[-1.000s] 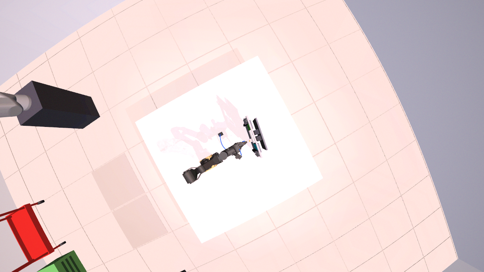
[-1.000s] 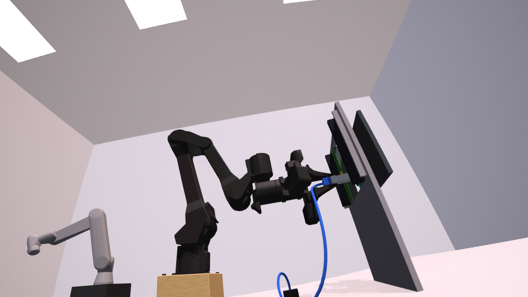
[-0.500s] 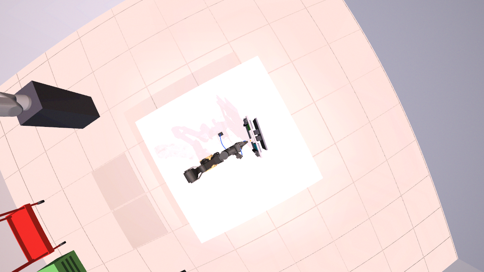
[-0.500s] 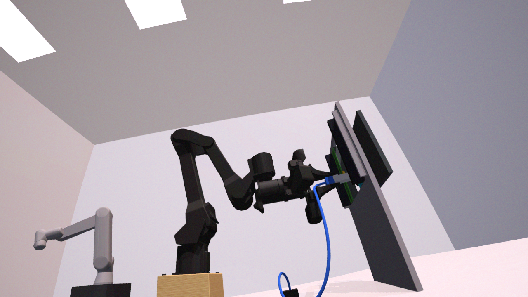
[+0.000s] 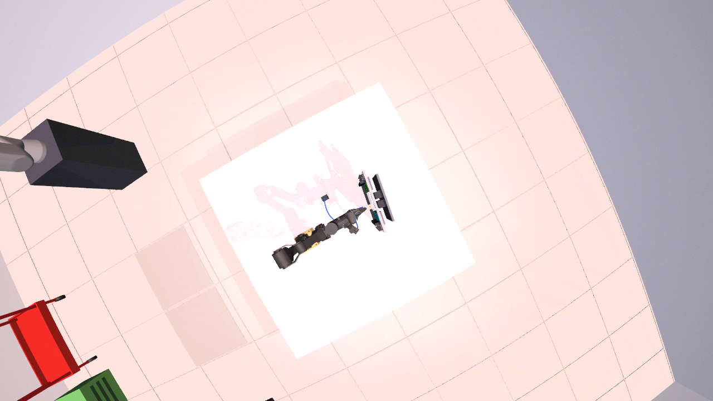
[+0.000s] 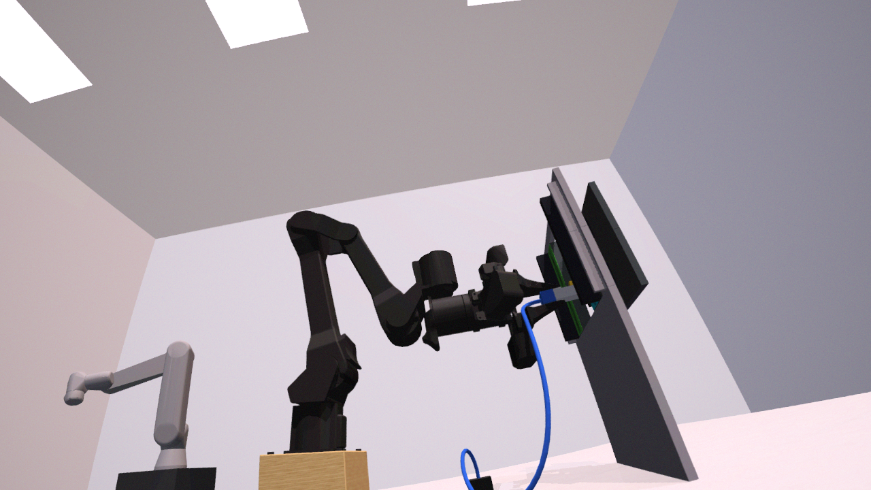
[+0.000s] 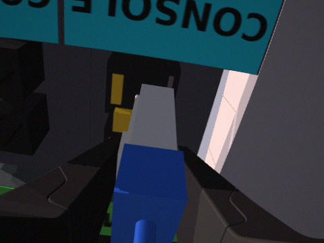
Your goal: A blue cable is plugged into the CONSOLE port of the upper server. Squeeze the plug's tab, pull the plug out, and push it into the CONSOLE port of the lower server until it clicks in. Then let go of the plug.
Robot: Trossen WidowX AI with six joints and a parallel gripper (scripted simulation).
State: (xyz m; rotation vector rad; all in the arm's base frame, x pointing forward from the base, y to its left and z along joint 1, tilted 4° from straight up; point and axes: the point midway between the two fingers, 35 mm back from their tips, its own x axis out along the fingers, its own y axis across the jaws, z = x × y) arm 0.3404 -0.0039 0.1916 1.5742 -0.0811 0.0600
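My gripper [image 5: 366, 209] [image 6: 556, 297] [image 7: 147, 152] is shut on the blue cable's plug, one finger on each side. The plug has a blue rear part [image 6: 548, 297] [image 7: 152, 172] and a grey body [image 6: 565, 293] [image 7: 155, 118] that points at the server panel. In the wrist view its front end overlaps a black port [image 7: 143, 67] with yellow parts, under an upside-down teal CONSOLE label [image 7: 84, 28]. I cannot tell whether the tip is inside the port, or which server this is. The blue cable [image 5: 327, 209] [image 6: 546, 390] hangs from the plug in a curve.
A tall grey board [image 6: 633, 390] [image 7: 287, 128] stands beside the ports. More black ports [image 7: 30, 67] sit at the left of the wrist view. A small black block [image 5: 325, 196] [image 6: 481, 483] holds the cable's other end. A grey arm [image 6: 173, 390] stands farther off.
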